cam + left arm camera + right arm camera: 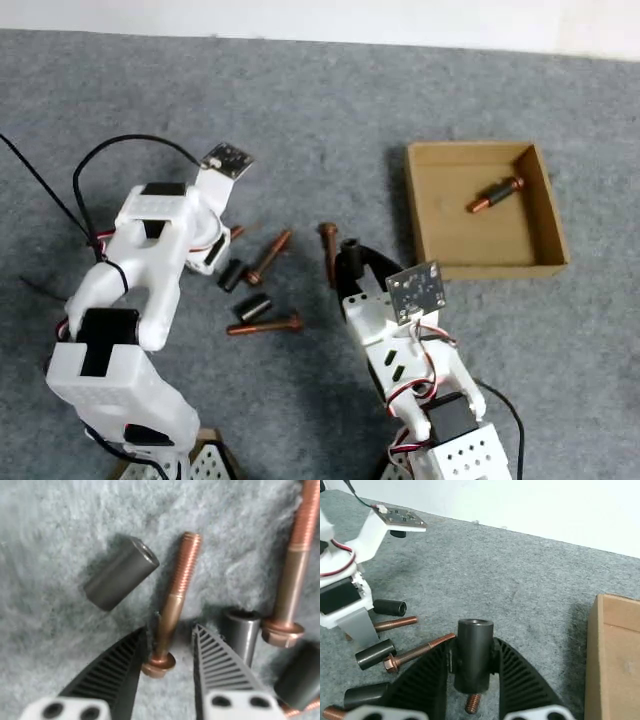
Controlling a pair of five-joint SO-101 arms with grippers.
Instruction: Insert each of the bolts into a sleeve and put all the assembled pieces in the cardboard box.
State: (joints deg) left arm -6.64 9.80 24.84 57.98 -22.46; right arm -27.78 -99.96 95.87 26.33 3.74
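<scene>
Fingers (125,665) of the left gripper (170,629) stand apart, straddling the head end of a copper bolt (175,595) that lies flat, well away from the cardboard box (428,205). Nearer the box, the right gripper (472,647) is clamped on a dark sleeve (475,645) held upright, and a second bolt (472,703) shows its threaded tip beneath it. One assembled piece (495,194) already lies inside the box.

My worries: closing so near the head could make the bolt pivot or roll free. A tilted bolt would jam at the sleeve's mouth. The loose sleeves (120,572) close by could get knocked.

Grey felt-like matting covers the desk (330,100), and a pale wall rises beyond the box.
</scene>
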